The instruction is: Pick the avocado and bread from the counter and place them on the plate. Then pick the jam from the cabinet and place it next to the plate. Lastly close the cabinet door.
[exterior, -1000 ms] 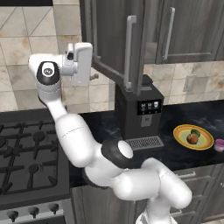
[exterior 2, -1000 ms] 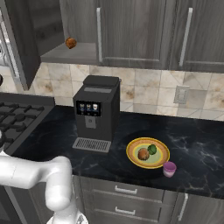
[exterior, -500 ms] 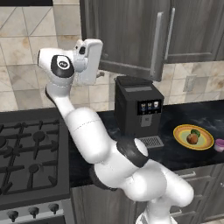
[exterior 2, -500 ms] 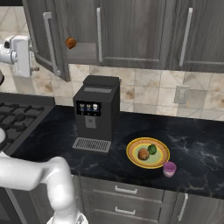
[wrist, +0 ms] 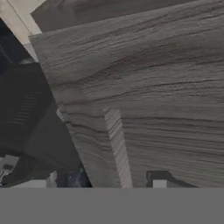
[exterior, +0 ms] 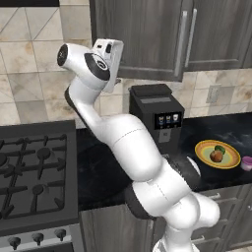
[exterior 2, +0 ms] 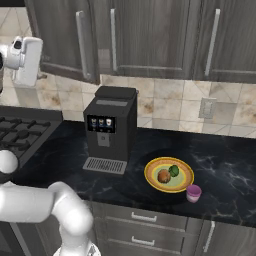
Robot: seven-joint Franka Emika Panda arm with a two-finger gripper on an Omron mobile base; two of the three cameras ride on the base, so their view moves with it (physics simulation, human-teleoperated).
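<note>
I see the gripper up against the nearly shut cabinet door; its jaws are too blurred to read. Jam sits beside the plate.

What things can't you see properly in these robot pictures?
- Gripper: in the hand view only small bits of its tips show against the cabinet door, too close to tell open or shut.
- Inside the cabinet: the nearly shut cabinet door covers it in the right base view.
- Jam: cut off by the right edge of the left base view.
- Avocado and bread on the plate: too small for detail.
</note>
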